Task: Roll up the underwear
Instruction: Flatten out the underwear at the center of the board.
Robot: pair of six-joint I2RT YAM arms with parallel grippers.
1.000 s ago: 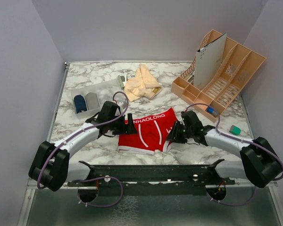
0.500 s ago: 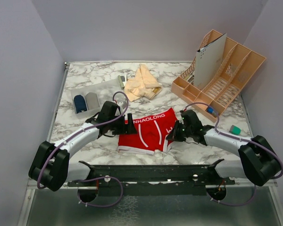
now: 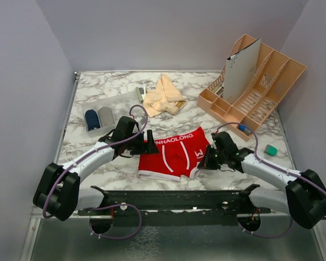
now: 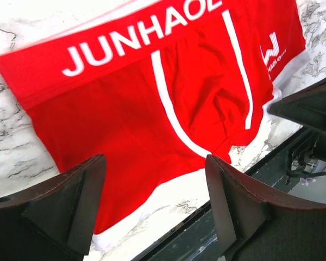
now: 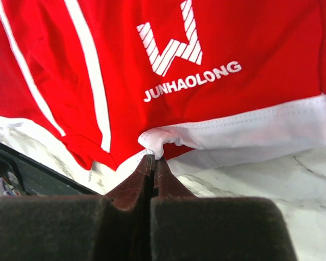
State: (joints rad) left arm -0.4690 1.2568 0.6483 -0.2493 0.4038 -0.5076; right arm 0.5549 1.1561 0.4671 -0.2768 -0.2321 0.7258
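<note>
1. The red underwear lies flat on the table, by the middle of the near edge. Its waistband points to the far edge.
2. It looks soft, light and floppy (it will bunch up, not break). I think it needs two grips to roll straight.
3. The right gripper is closed tight. A bit of the white trim on the leg hem is bunched at its tips, so it seems to pinch it.
4. The left gripper is wide open over the other side of the cloth and holds nothing.
5. The thick trim or the waistband looks best to grab. The thin middle may slip.
6. The peach underwear lies near the far edge, the grey tray is near the left edge, and the tan rack is in the far right corner. All are well apart from the red cloth, so there is room to roll toward the far edge.
</note>
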